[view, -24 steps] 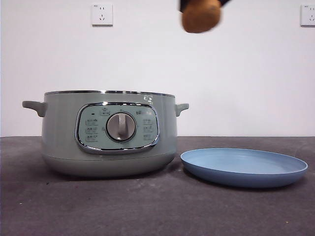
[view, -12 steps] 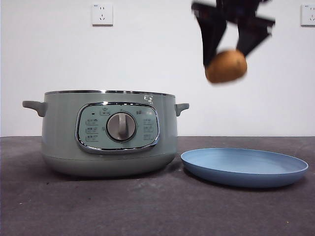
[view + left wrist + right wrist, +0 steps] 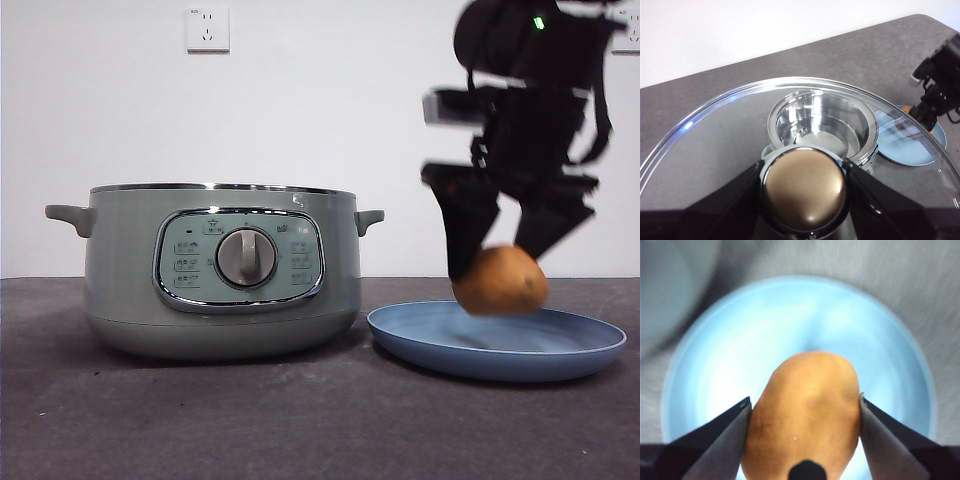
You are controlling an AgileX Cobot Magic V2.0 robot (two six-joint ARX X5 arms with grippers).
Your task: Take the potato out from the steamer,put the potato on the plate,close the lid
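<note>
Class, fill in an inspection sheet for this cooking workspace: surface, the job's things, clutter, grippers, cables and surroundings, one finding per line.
Surface: dark grey table.
Job's things: steamer open, inside bare metal; potato held just above the plate, contact unclear; lid held above the steamer.
Clutter: nothing seen.
Grippers: right gripper shut on the potato over the plate; left gripper shut on the lid's knob.
Cables: a black cable loops on the right arm.
Surroundings: white wall with two sockets.
</note>
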